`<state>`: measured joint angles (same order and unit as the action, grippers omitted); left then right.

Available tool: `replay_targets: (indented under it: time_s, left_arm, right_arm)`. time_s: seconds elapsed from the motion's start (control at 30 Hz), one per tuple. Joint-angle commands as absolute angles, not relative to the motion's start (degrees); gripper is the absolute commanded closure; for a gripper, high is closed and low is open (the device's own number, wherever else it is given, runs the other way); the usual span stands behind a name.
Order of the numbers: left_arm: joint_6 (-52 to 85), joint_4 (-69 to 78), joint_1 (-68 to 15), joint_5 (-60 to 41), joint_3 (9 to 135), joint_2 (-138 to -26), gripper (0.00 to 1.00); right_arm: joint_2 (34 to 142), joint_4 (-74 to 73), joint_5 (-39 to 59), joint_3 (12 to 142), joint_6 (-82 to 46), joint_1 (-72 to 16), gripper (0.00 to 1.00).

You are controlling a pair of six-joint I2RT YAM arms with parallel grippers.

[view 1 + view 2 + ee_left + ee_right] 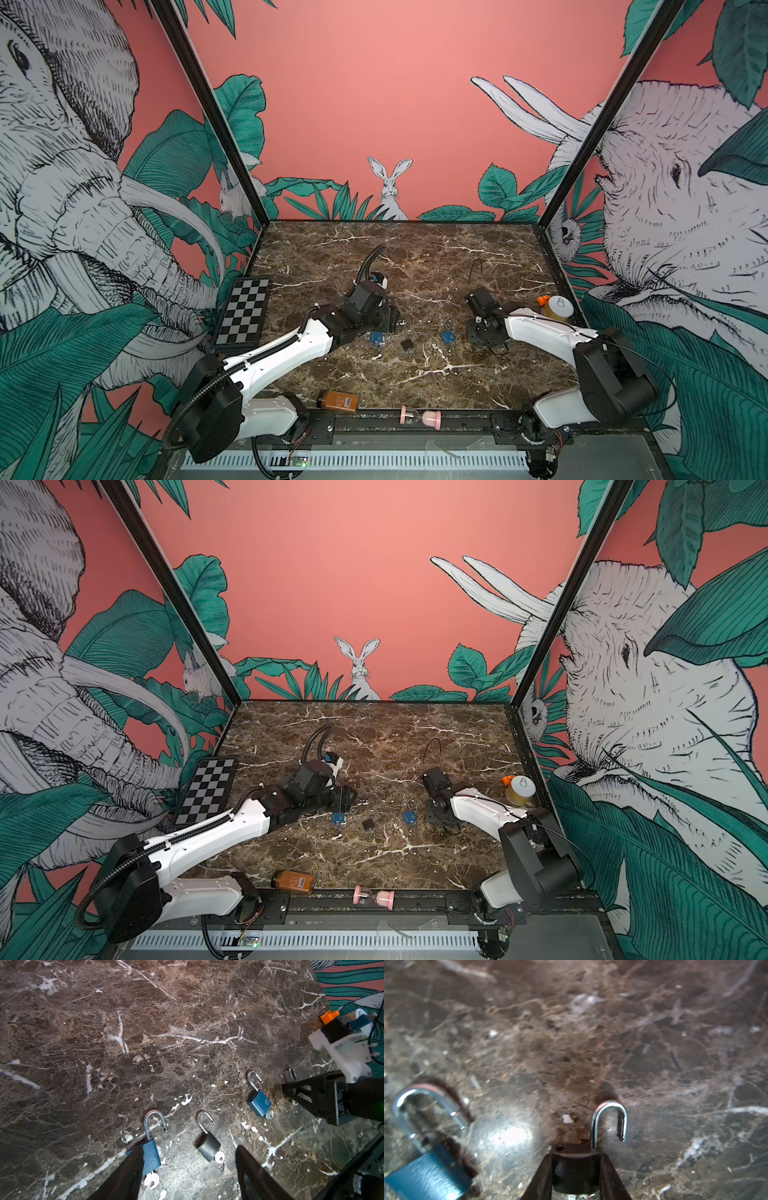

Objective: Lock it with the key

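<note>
The right gripper (576,1155) has both fingers pressed against the sides of a dark padlock (575,1174), down at the marble table (415,257), at the right end of a row of four locks near the middle of the table. Whether the lock rests on the surface or is lifted off it cannot be told. Its long axis runs straight out ahead of the fingers: the body sits between them and the silver shackle (610,1118) points away from the wrist. The shackle is swung open, with one leg in the body and the hooked free end hanging clear beside it. The body looks black and plain. Just beside it lies the right blue padlock (259,1103), then the black padlock (208,1149), then the left blue padlock (151,1155). All three lie flat and apart from one another, with open shackles pointing toward the back wall. A silver key (219,1158) sticks out of the black one's base toward the front edge, and each blue one has the same. The left gripper (189,1148) is spread wide, well above the table. The black padlock lies on the table, well below its fingers, touched by neither. One finger overlaps the edge of the left blue padlock in the wrist view, without touching it.
</note>
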<state>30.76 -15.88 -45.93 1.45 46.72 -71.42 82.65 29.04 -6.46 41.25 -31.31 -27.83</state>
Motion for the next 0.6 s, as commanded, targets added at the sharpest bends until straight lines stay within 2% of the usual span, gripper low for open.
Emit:
replay_targets:
  time_s: [0.0, 0.2, 0.33, 0.57]
  left_arm:
    - [27.7, -12.4, -46.1, 0.6, 47.5, -70.6, 0.30]
    - [25.5, -11.4, -46.0, -5.3, 50.5, -74.1, 0.30]
    - [25.8, -12.2, -46.1, -10.5, 54.0, -76.4, 0.35]
    - [28.2, -11.9, -46.0, -14.3, 57.4, -77.0, 0.34]
  right_arm:
    - [79.0, 28.3, -5.1, 44.8, -25.3, -28.9, 0.80]
    - [73.2, 26.0, 5.1, 50.1, -13.3, -32.0, 0.80]
    - [71.2, 25.4, 7.6, 52.2, -9.7, -34.4, 0.80]
    - [68.3, 22.1, 8.0, 52.4, -7.7, -39.8, 0.80]
